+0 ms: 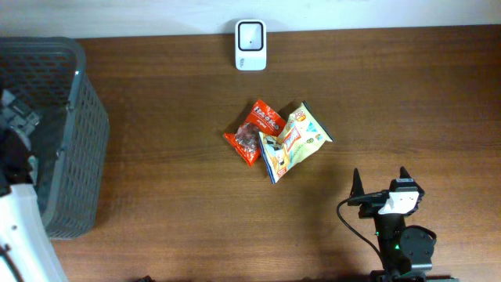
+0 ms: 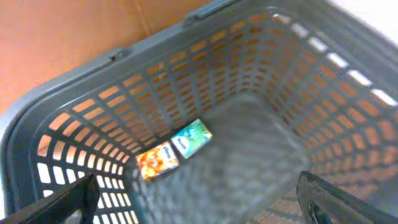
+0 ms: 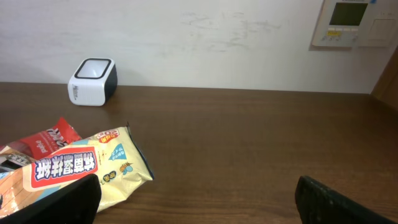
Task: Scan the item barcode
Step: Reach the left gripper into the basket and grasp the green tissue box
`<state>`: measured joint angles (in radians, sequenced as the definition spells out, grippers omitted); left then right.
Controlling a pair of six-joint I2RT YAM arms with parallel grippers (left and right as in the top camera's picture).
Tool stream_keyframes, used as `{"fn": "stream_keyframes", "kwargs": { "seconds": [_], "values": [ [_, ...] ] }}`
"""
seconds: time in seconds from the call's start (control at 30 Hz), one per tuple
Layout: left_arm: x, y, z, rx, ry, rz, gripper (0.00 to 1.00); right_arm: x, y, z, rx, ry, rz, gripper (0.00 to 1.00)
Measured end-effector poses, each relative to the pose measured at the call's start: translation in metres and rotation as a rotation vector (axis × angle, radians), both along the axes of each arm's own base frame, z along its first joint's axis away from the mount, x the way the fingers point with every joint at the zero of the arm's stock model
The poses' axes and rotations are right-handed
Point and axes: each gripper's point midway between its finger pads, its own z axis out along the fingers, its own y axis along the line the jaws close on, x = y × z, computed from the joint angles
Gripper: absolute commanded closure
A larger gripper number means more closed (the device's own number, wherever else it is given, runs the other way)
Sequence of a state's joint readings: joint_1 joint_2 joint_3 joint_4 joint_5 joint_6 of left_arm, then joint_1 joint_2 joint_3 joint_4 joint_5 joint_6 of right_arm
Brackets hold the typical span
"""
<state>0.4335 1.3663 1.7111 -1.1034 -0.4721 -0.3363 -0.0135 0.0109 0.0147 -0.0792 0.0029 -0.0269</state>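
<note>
Right now we are weighing which arm is sitting closer to the goods. Our right gripper point(image 1: 380, 184) is hovering over the table point(image 1: 156, 157) with its jaws standing wide apart and holding nothing. The yellow snack packet point(image 1: 293, 141) is lying near it, ahead and to its left. That packet is running its long axis on a slant, from near left toward far right, and it is touching the red snack packet point(image 1: 253, 131) on its left side.

The white scanner point(image 1: 250, 45) is standing beyond both packets at the table's far edge, so we are judging that a picked packet will be travelling onward in roughly the same direction.

Our left gripper point(image 2: 196, 199) is hanging over the grey basket point(image 1: 78, 102), fingers spread and empty, with a small printed pack point(image 2: 174, 149) lying on the basket floor below. It is sitting well apart from the two packets.

We are therefore reckoning the right arm the nearer one. We are also expecting it to need a wrist turn to take the yellow packet across its narrow side.
</note>
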Motion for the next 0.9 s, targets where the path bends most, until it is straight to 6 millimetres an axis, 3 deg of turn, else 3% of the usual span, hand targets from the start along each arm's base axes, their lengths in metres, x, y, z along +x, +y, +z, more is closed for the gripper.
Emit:
{"fn": "stream_keyframes", "kwargs": {
  "seconds": [0.23,0.47,0.77,0.9],
  "values": [
    [0.011,0.036,-0.034,-0.041,0.068,0.078,0.01,0.000,0.000,0.000,-0.001,0.000,0.000,0.02],
    [0.003,0.069,-0.074,-0.128,0.141,0.149,0.01,0.000,0.000,0.000,0.000,0.000,0.000,0.01],
    [-0.022,0.097,-0.086,-0.196,0.101,0.264,0.03,0.000,0.000,0.000,0.000,0.000,0.000,0.01],
    [-0.017,0.104,-0.102,-0.219,0.118,0.267,0.03,0.000,0.000,0.000,0.000,0.000,0.000,0.01]
  ]
}}
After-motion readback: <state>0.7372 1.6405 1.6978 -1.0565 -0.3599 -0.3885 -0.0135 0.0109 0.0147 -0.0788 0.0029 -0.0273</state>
